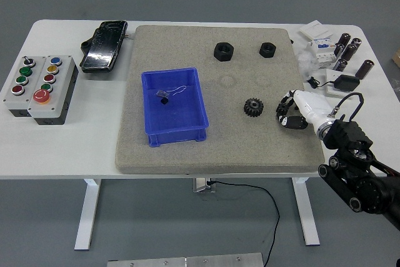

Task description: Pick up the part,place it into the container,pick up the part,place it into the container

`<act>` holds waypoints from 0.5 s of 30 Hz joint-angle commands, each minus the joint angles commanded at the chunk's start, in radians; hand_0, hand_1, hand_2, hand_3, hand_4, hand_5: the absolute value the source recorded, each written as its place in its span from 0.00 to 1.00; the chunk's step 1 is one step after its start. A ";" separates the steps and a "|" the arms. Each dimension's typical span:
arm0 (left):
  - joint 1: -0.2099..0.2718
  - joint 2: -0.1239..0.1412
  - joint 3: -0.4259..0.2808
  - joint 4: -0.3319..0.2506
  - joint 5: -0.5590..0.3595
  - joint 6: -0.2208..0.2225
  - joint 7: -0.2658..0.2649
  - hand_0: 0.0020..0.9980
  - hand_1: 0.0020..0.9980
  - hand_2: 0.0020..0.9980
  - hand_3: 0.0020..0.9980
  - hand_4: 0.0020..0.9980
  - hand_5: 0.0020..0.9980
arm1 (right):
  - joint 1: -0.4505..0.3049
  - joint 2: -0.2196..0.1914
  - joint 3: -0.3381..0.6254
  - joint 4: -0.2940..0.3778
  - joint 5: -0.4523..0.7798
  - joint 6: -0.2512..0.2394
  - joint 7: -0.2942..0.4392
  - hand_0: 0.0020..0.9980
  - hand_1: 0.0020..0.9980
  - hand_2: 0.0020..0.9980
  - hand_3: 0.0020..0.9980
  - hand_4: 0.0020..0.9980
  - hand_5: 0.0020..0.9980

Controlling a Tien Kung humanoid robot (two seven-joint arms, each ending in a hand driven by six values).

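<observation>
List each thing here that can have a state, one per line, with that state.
right hand: fingers curled around a small gear, right of the larger gear
larger gear: lying on the mat, ungrasped
blue container: open-topped, a small dark piece inside
two black nuts: resting at the mat's far side
control box: untouched, table's left
</observation>
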 joint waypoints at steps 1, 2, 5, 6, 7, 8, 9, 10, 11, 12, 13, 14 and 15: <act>0.000 0.000 0.000 0.000 0.000 0.000 0.000 0.67 0.67 0.59 0.63 0.70 0.31 | 0.000 0.001 -0.002 -0.001 0.001 -0.001 0.000 0.33 0.54 0.61 0.64 0.60 0.29; 0.000 0.000 0.000 0.000 0.000 0.000 0.000 0.67 0.67 0.59 0.63 0.70 0.31 | 0.000 0.001 -0.003 -0.002 0.002 -0.002 0.001 0.33 0.54 0.61 0.64 0.60 0.29; 0.000 0.000 0.000 0.000 0.001 0.000 -0.001 0.67 0.67 0.59 0.63 0.70 0.31 | -0.001 0.003 -0.008 -0.004 0.009 -0.005 0.003 0.33 0.54 0.59 0.65 0.56 0.25; 0.000 0.000 0.000 0.000 0.001 0.000 -0.001 0.67 0.67 0.59 0.63 0.70 0.31 | -0.001 0.003 -0.009 -0.004 0.010 -0.006 0.003 0.33 0.54 0.59 0.65 0.56 0.25; 0.001 0.000 0.000 0.000 0.001 0.000 0.000 0.67 0.67 0.59 0.63 0.70 0.31 | -0.002 0.003 -0.011 -0.004 0.012 -0.008 0.004 0.33 0.54 0.59 0.65 0.56 0.25; 0.001 0.000 0.000 0.000 0.001 -0.001 0.000 0.67 0.67 0.59 0.63 0.70 0.31 | -0.002 0.003 -0.013 -0.003 0.013 -0.009 0.005 0.33 0.54 0.59 0.65 0.56 0.25; 0.001 0.000 0.000 0.000 0.001 0.000 0.000 0.67 0.67 0.59 0.63 0.70 0.31 | -0.003 0.003 -0.015 -0.002 0.016 -0.011 0.006 0.32 0.54 0.57 0.64 0.56 0.24; 0.001 0.000 0.000 0.000 0.001 0.000 0.000 0.67 0.67 0.59 0.63 0.70 0.31 | -0.003 0.003 -0.016 0.000 0.019 -0.013 0.007 0.32 0.54 0.57 0.64 0.56 0.24; 0.001 0.000 0.000 0.000 0.001 0.000 0.000 0.67 0.67 0.59 0.63 0.70 0.31 | -0.003 0.002 -0.017 0.003 0.021 -0.015 0.008 0.32 0.54 0.57 0.64 0.56 0.24; 0.001 0.000 0.001 0.000 0.001 0.000 0.000 0.67 0.67 0.59 0.63 0.70 0.31 | -0.003 0.002 -0.018 0.005 0.022 -0.016 0.008 0.32 0.54 0.57 0.64 0.56 0.24; 0.001 0.000 0.001 0.000 0.000 0.000 0.000 0.67 0.67 0.59 0.63 0.70 0.31 | -0.003 0.002 -0.020 0.011 0.025 -0.017 0.009 0.32 0.54 0.57 0.64 0.56 0.24; 0.001 0.000 0.001 0.000 -0.001 0.000 0.000 0.67 0.67 0.59 0.63 0.70 0.31 | -0.001 0.001 -0.023 0.018 0.028 -0.019 0.009 0.32 0.54 0.57 0.64 0.56 0.24; 0.001 0.000 0.001 0.000 -0.002 0.000 0.000 0.67 0.67 0.59 0.63 0.70 0.31 | 0.001 0.000 -0.026 0.026 0.030 -0.020 0.009 0.32 0.53 0.56 0.63 0.57 0.27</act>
